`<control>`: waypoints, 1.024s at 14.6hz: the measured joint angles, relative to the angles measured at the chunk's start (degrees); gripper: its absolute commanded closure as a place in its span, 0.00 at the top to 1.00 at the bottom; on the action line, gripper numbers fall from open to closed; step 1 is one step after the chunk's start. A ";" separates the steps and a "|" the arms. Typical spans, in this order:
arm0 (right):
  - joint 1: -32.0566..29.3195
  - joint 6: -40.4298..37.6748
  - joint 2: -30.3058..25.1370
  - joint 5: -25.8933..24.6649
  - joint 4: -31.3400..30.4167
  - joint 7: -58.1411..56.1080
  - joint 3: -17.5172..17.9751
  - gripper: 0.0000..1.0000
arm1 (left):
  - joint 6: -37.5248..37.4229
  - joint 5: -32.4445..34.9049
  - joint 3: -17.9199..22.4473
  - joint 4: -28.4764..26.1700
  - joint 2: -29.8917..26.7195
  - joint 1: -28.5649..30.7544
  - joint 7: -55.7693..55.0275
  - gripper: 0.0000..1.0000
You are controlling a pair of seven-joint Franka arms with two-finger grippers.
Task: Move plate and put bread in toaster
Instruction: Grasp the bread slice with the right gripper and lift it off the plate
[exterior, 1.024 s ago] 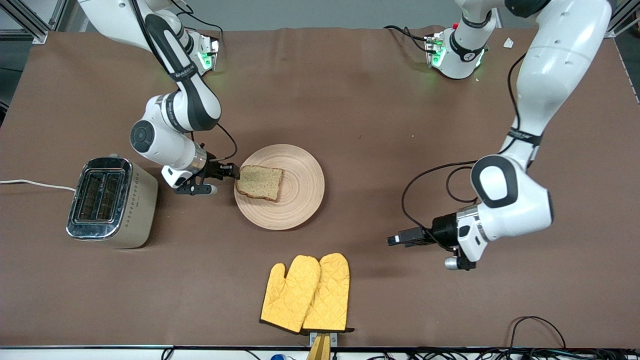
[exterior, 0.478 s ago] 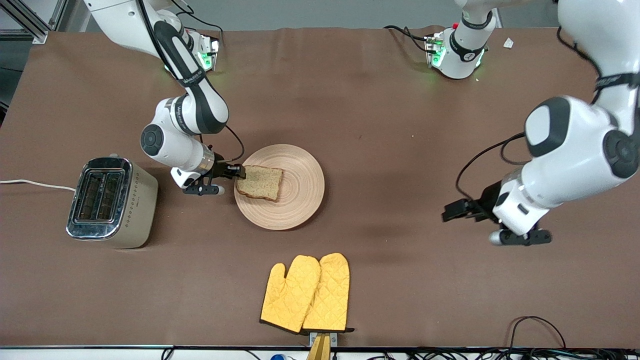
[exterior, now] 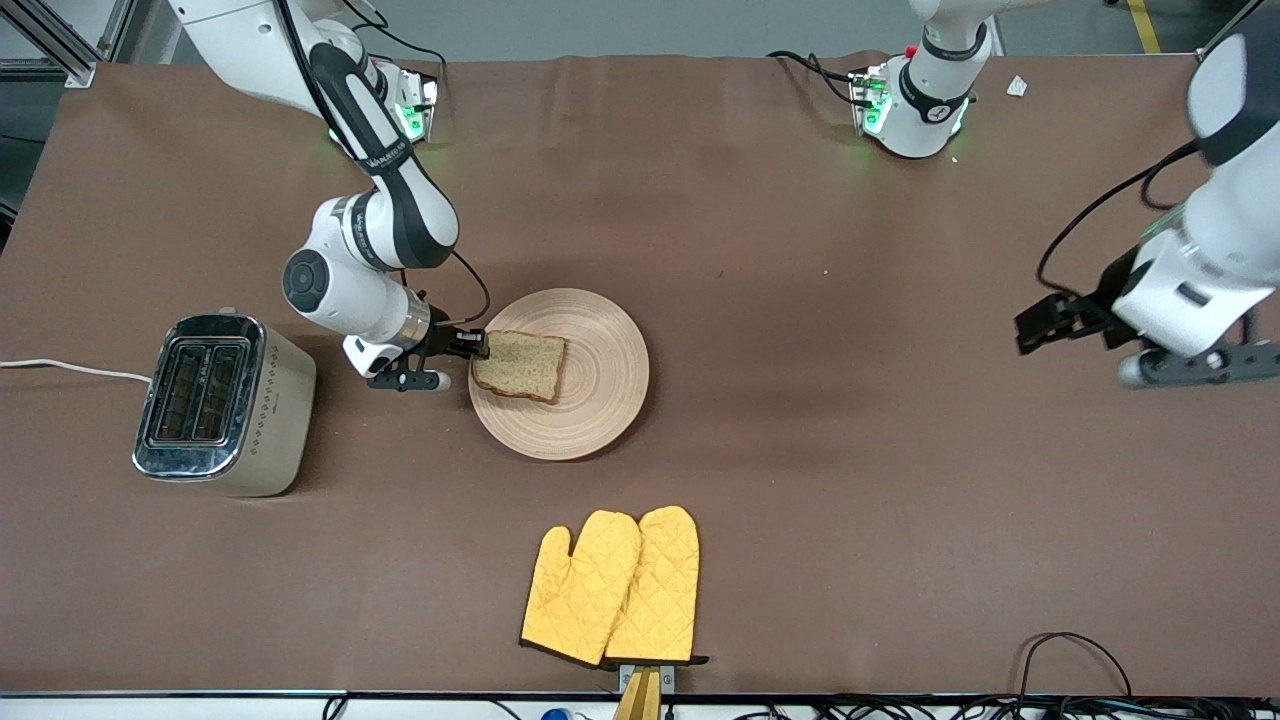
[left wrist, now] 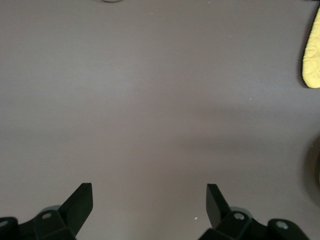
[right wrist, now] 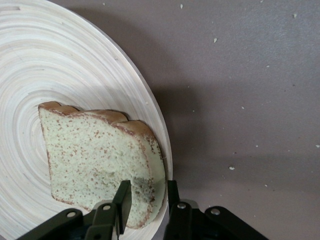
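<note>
The bread lies flat on the light-wood plate at mid-table. The toaster stands toward the right arm's end, slots up and empty. My right gripper is low at the plate's rim on the toaster side. In the right wrist view its jaws stand narrowly apart: one finger over the bread, the other just outside the plate's rim. My left gripper is wide open and empty, up over bare table at the left arm's end; the left wrist view shows only cloth between the fingers.
A pair of yellow oven mitts lies near the table's front edge, nearer the camera than the plate; one mitt's edge shows in the left wrist view. The toaster's white cord runs off the table's end. Brown cloth covers the table.
My left arm has swung away from the plate toward its own end of the table and risen. My right gripper has barely moved at the bread's edge.
</note>
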 measured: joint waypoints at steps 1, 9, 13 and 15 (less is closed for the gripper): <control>0.01 0.00 0.01 0.00 0.00 0.00 0.00 0.35 | -0.60 0.00 0.68 -0.03 -1.33 0.18 0.72 1.00; 0.05 0.01 0.60 0.01 0.03 -0.01 0.00 0.17 | -4.73 -0.19 4.61 -6.57 -12.45 -2.01 2.86 1.00; 0.06 0.02 0.62 0.02 0.06 -0.01 0.01 0.02 | -4.78 -0.25 9.58 -8.69 -14.48 -4.64 6.91 1.00; 0.06 0.02 0.63 0.02 0.07 -0.01 0.01 0.00 | -4.78 -0.30 9.74 -8.64 -14.53 -4.66 7.19 1.00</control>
